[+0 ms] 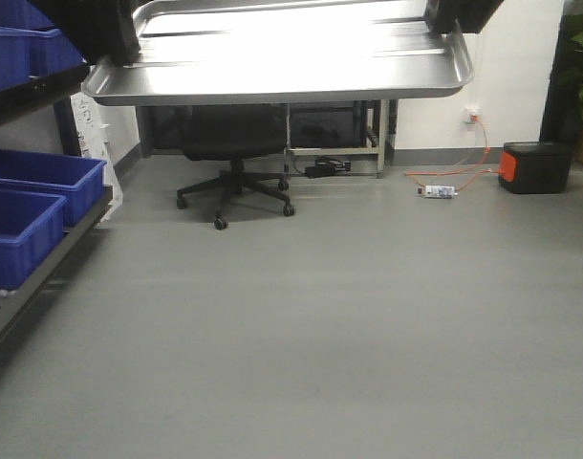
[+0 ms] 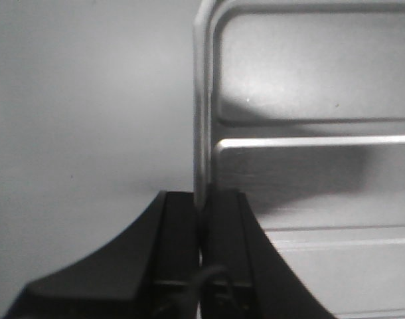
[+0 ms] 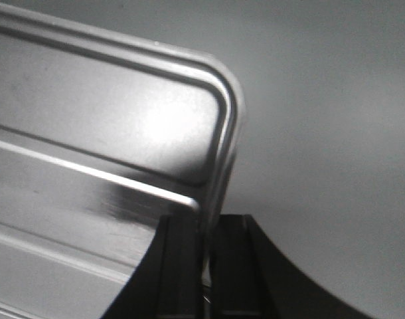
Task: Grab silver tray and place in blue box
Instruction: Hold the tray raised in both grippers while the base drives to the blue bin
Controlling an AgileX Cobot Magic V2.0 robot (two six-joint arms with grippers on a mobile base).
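Note:
The silver tray (image 1: 291, 57) hangs in the air across the top of the front view, level, with its long ridges showing. My left gripper (image 1: 127, 43) is shut on its left rim and my right gripper (image 1: 444, 17) is shut on its right rim. In the left wrist view the tray (image 2: 309, 80) has its rim pinched in the left gripper (image 2: 202, 196). The right wrist view shows the tray (image 3: 109, 119) with its rim clamped near a rounded corner by the right gripper (image 3: 206, 219). Blue boxes (image 1: 43, 177) sit on a rack at the left, below and beside the tray.
A metal rack (image 1: 43, 273) runs along the left edge, holding a lower blue box (image 1: 19, 234) and an upper one (image 1: 29, 48). Beyond are a black office chair (image 1: 232, 143), a desk frame (image 1: 368, 143), an orange cable (image 1: 459, 172) and a black-and-orange unit (image 1: 533, 167) on the grey floor.

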